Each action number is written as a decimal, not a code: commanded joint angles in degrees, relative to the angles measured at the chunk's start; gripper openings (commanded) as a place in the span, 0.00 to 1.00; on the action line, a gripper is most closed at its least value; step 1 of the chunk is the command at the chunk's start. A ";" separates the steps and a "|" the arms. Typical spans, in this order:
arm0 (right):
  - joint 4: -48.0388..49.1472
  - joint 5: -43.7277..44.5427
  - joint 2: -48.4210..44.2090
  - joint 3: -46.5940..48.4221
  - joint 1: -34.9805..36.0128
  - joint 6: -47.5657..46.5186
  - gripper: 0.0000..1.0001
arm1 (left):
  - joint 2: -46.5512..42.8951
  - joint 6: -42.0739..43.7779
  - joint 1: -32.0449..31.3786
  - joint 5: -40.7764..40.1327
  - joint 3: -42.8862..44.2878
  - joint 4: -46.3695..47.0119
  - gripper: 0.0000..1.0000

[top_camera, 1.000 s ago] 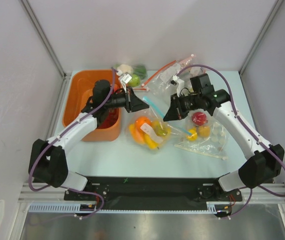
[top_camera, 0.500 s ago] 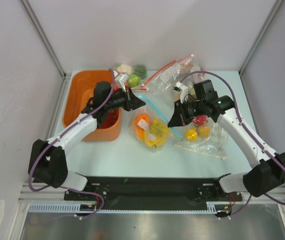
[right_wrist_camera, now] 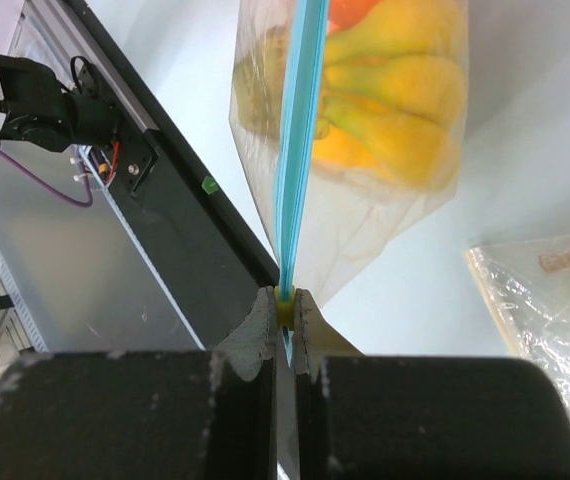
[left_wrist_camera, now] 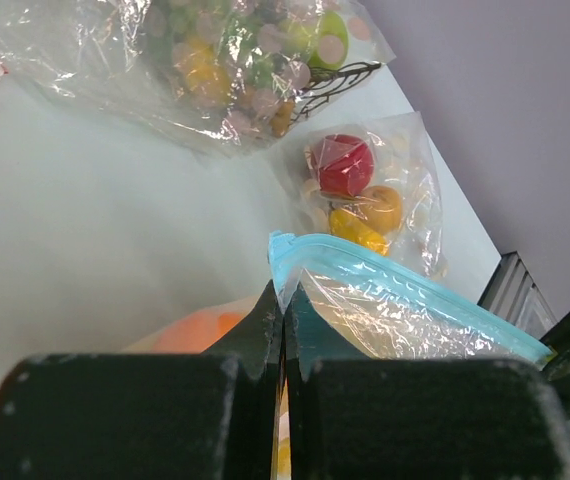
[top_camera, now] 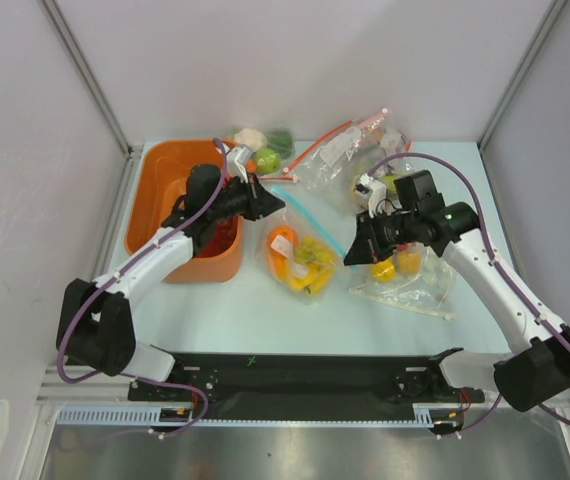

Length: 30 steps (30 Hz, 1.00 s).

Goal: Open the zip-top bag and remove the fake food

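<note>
The zip-top bag [top_camera: 305, 258] hangs between my two grippers over the middle of the table, its teal zip strip [top_camera: 310, 222] stretched taut. The fake food [top_camera: 300, 262], an orange, bananas and yellow pieces, is inside. My left gripper [top_camera: 275, 203] is shut on the bag's far-left top corner [left_wrist_camera: 283, 300]. My right gripper [top_camera: 353, 254] is shut on the yellow slider [right_wrist_camera: 285, 312] at the strip's near-right end. The strip [right_wrist_camera: 300, 130] runs straight away from it, with bananas [right_wrist_camera: 395, 70] behind the plastic.
An orange bin [top_camera: 160, 195] stands at the left under my left arm. A clear bag with a red apple and yellow fruits [top_camera: 405, 268] lies under my right arm. A red-zip bag [top_camera: 340, 152] and green fruits [top_camera: 263, 148] lie at the back.
My right gripper has slid right and nearer along the teal strip. My left gripper has drawn slightly back left. The strip is longer and tauter between them.
</note>
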 commanded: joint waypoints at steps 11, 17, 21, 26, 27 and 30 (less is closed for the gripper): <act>-7.89 1.76 -5.16 -1.57 0.16 0.80 0.00 | -1.25 0.09 3.15 -7.15 -0.86 2.77 0.00; -6.66 1.32 -4.20 1.16 0.16 2.99 0.30 | -1.16 2.46 3.06 2.41 -1.83 7.33 0.00; -6.66 0.71 -1.75 6.50 0.16 3.43 0.54 | -0.10 3.43 2.71 15.51 -1.74 11.64 0.00; -2.53 0.79 0.28 12.58 0.16 5.71 0.64 | 1.04 6.06 1.83 23.17 -0.08 9.45 0.00; -0.70 0.79 0.72 13.20 0.16 6.07 0.64 | 1.21 6.41 1.48 23.79 0.10 8.67 0.00; 2.73 0.88 2.91 15.04 0.16 7.03 0.65 | 1.83 7.12 0.86 25.37 0.98 7.61 0.00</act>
